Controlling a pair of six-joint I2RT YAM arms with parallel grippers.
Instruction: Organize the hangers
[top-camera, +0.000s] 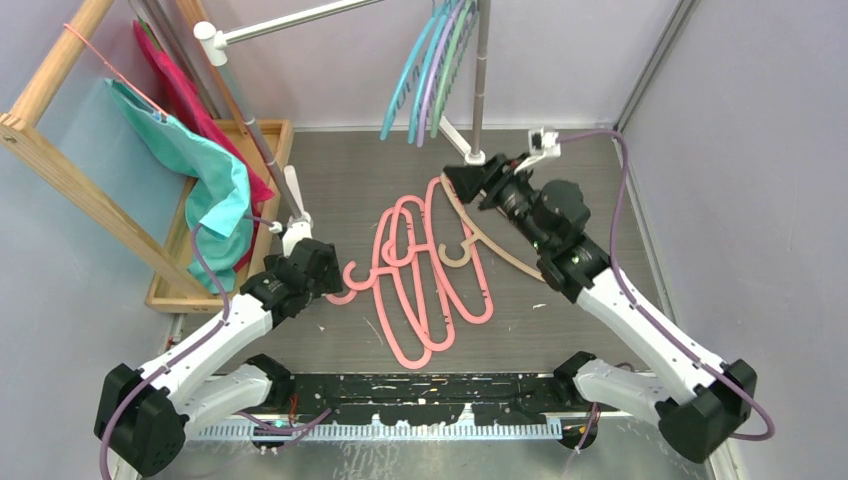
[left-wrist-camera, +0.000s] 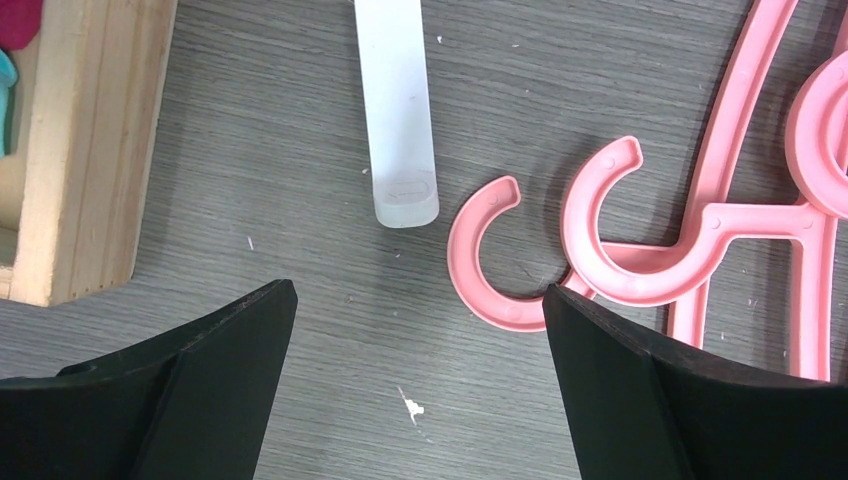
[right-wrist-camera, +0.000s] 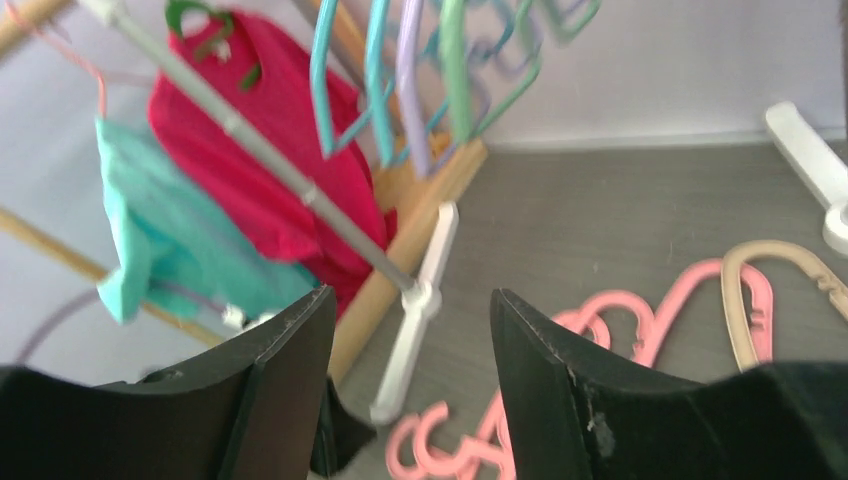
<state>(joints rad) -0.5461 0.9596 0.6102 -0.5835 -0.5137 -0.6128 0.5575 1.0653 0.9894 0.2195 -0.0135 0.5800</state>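
The left tool (left-wrist-camera: 418, 300) is spread wide with nothing between its fingers, low over the grey desk (top-camera: 340, 190). In the left wrist view its right finger tip covers part of the lower bend of the nearest pink hook; whether it touches cannot be told. The pink hangers (top-camera: 420, 290) lie flat in an overlapping heap at the middle of the desk. A white rack foot (left-wrist-camera: 395, 110) lies just beyond the tool, and a wooden frame (left-wrist-camera: 90, 150) lies to its left.

The right tool (right-wrist-camera: 412, 300) is also spread and empty, raised above the desk's far side. A beige hanger (right-wrist-camera: 735, 315) lies beside the pink ones. Teal, lavender and green hangers (top-camera: 432, 80) hang from the rail above. A teal cloth (top-camera: 200, 160) and a red cloth (top-camera: 180, 90) hang at the left.
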